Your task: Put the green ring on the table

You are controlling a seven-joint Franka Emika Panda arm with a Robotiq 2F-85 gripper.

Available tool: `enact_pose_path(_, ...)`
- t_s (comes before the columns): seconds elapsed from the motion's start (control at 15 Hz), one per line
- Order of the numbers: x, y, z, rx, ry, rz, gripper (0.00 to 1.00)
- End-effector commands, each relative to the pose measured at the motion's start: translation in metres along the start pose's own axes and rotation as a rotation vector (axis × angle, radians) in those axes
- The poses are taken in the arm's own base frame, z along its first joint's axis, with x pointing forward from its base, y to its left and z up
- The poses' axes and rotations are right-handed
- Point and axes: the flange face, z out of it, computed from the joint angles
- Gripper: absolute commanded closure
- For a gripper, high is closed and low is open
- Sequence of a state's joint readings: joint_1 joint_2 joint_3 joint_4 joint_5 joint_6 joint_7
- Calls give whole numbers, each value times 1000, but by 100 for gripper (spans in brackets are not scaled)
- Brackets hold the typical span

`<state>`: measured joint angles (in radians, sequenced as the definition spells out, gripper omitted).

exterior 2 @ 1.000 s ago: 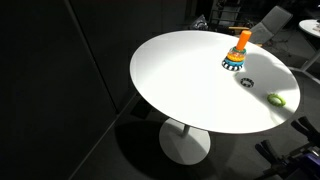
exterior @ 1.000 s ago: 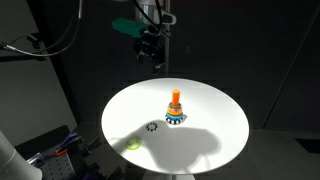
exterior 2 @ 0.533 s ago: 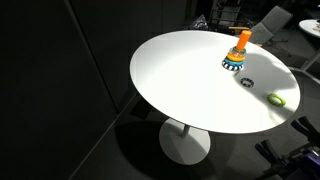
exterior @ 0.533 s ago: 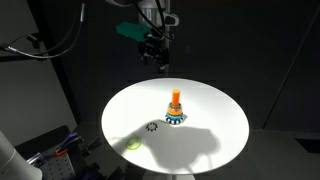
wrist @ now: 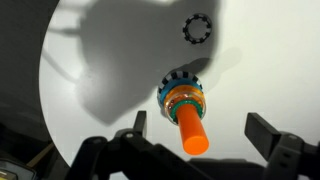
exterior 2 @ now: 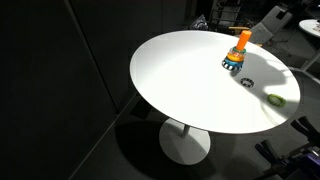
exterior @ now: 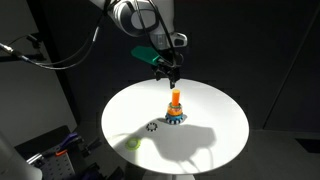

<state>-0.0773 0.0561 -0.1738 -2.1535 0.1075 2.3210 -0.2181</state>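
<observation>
Hovering over the table [exterior: 215, 140], my gripper [exterior: 170, 72] hangs well above the tip of the orange peg [exterior: 176, 98], not touching it. In the wrist view the jaws are spread wide, with one finger [wrist: 135, 125] on either side of the peg and the gap between them holding nothing.

The green ring [wrist: 172, 93] is straight below the gripper. It is threaded on the peg as a thin dark band in the stack, at the top, just below the bare orange part of the peg. It is not lying on the table. In both exterior views the ring shows as a thin band at the top of the stack.

A black ring [wrist: 198, 27] lies flat on the white top, beyond the foot of the peg from the gripper and apart from the stack. A yellow-green piece [exterior: 132, 144] lies farther out again, near the table's edge, well away from the gripper.
</observation>
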Motion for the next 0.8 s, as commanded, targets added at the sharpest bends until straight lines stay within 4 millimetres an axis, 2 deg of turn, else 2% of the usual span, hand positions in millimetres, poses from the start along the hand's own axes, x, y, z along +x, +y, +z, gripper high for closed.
enact_pose_path(0.0, 6, 0, 26, 2, 16, 22, 0)
enact_pose_path(0.27, 12, -6, 53, -4, 31, 11, 0)
enact_pose_path(0.73, 21, -11, 87, -12, 73, 11, 0)
